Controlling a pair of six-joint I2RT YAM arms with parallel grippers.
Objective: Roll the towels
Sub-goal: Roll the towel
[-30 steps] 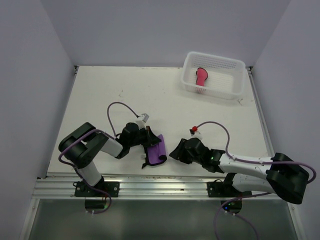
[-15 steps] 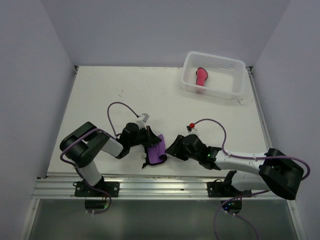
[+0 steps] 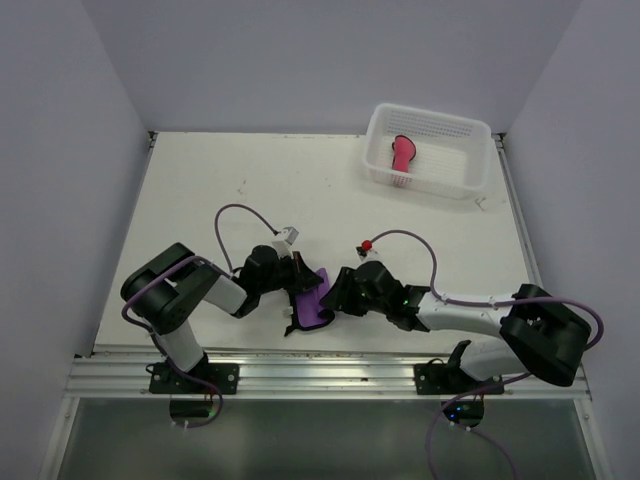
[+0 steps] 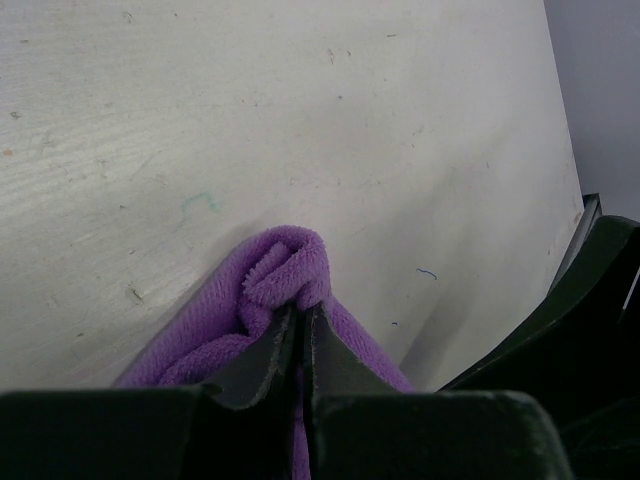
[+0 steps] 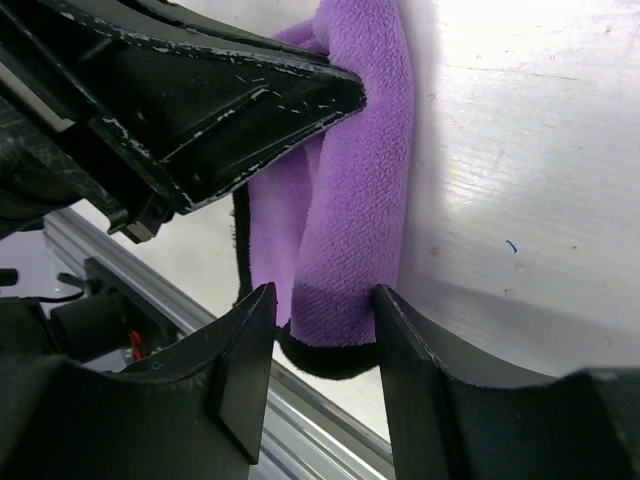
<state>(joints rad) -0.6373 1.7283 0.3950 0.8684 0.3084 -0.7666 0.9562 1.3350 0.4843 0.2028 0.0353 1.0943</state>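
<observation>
Two towels, two arms and one basket were in view. The purple towel (image 3: 312,303) lay near the front edge of the table (image 3: 250,180), between the two grippers; the pink-red towel (image 3: 402,152) sat rolled inside the white perforated basket (image 3: 478,160) at the far right corner, well apart from the arms.

The table was a pale, off-white board marked with faint scuffs and small specks, framed by plain light walls on three sides, with a metal rail (image 3: 320,375) running along its near edge where both arm bases were bolted.

The purple towel showed a soft, ribbed pile with a black edging (image 5: 330,362) along its lower border. It was bunched into a thick fold rather than lying flat.

The left gripper (image 4: 300,335) had its fingers pinched together on a rounded fold of the purple towel, the cloth bulging just beyond the fingertips in the left wrist view. The right gripper (image 5: 322,305) had its fingers (image 5: 245,350) spread apart, straddling the lower end of the purple towel, with the cloth showing between them; whether either finger touched it could not be told. The left gripper's dark body filled the upper left of the right wrist view, just beside the towel.
</observation>
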